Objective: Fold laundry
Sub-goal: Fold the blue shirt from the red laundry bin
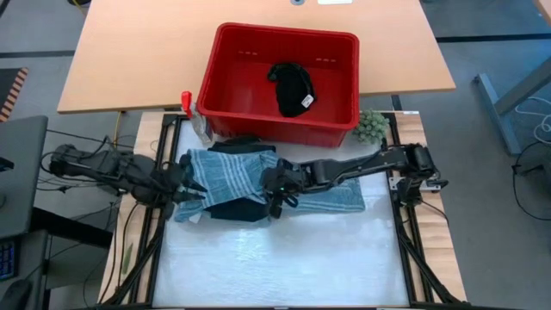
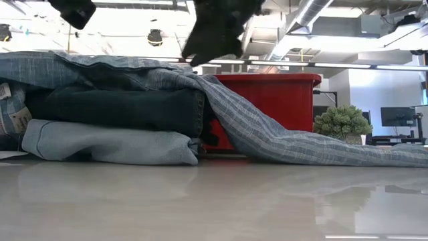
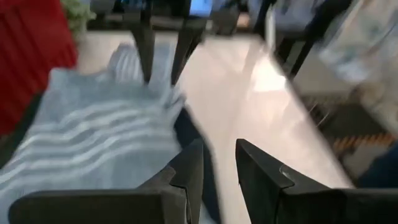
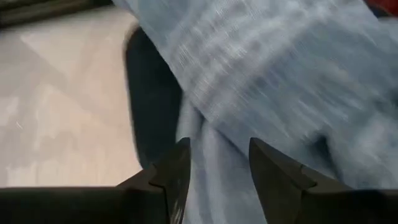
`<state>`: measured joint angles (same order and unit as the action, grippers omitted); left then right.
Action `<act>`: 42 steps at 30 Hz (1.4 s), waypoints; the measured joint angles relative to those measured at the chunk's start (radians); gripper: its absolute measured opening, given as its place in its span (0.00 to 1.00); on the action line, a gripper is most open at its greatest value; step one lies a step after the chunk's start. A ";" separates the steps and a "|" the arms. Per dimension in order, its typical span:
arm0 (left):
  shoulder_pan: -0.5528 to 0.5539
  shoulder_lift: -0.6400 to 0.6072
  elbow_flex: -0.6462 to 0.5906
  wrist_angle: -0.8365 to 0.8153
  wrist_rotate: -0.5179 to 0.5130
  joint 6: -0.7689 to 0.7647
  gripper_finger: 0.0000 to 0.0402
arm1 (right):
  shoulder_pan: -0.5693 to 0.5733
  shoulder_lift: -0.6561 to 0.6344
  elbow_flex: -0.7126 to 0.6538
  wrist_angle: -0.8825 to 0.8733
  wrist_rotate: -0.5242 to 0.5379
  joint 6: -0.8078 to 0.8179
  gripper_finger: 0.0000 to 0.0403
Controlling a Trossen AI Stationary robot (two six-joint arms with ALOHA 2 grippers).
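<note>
A pile of laundry lies at the table's far left of centre. A light blue garment [image 2: 107, 144] is at the bottom, a dark navy one [image 2: 120, 107] lies on it, and a grey-blue striped cloth [image 1: 250, 172] is draped over both, its right part trailing onto the table [image 2: 321, 150]. A black garment with a white tag [image 1: 293, 86] lies in the red basket [image 1: 344, 52]. My left gripper [image 1: 191, 185] is open above the pile's left end. My right gripper [image 1: 277, 205] is open above the pile's near right edge. In the low view both hang clear above the cloth [image 2: 73, 10] [image 2: 217, 30].
The red basket stands just behind the pile at the table's far edge. A small green fuzzy ball [image 1: 372, 127] sits at the basket's right corner. The near half of the white table top [image 1: 284, 258] lies bare. Metal frame rails [image 1: 405, 232] run along both table sides.
</note>
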<state>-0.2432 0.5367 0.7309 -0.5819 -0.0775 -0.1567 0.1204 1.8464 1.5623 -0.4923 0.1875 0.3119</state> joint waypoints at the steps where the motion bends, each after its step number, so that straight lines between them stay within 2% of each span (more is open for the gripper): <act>1: 0.000 0.017 0.016 -0.042 -0.005 0.018 0.21 | 0.000 0.013 0.000 0.028 0.002 0.001 0.46; 5: -0.005 0.061 0.029 -0.170 0.028 0.041 0.25 | 0.019 0.053 0.001 0.070 0.033 -0.020 0.44; 11: -0.040 0.120 0.018 -0.232 0.073 0.069 0.38 | 0.044 0.111 -0.001 0.067 0.124 0.000 0.41; 18: -0.082 0.176 0.018 -0.288 -0.023 0.127 0.50 | 0.071 0.120 0.000 0.063 0.188 0.028 0.31; 27: -0.100 0.300 0.017 -0.293 -0.085 0.141 0.52 | 0.081 0.114 0.000 0.044 0.203 -0.007 0.13; 29: -0.100 0.322 0.017 -0.298 -0.110 0.131 0.49 | 0.085 0.110 0.000 0.026 0.203 -0.007 0.08; 31: -0.100 0.330 0.024 -0.315 -0.136 0.119 0.41 | 0.091 0.103 0.000 -0.012 0.201 -0.010 0.04; 36: -0.100 0.331 0.064 -0.425 -0.214 0.094 0.06 | 0.103 0.078 0.000 -0.081 0.174 -0.001 0.06; 39: -0.100 0.331 0.077 -0.508 -0.238 0.087 0.02 | 0.107 0.054 0.000 -0.088 0.137 0.002 0.09; 42: -0.100 0.325 0.107 -0.564 -0.233 0.070 0.00 | 0.103 0.030 0.000 -0.087 0.052 0.001 0.09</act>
<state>-0.3435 0.8617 0.8376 -1.1463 -0.3106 -0.0872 0.2233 1.8762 1.5623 -0.5796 0.2396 0.3130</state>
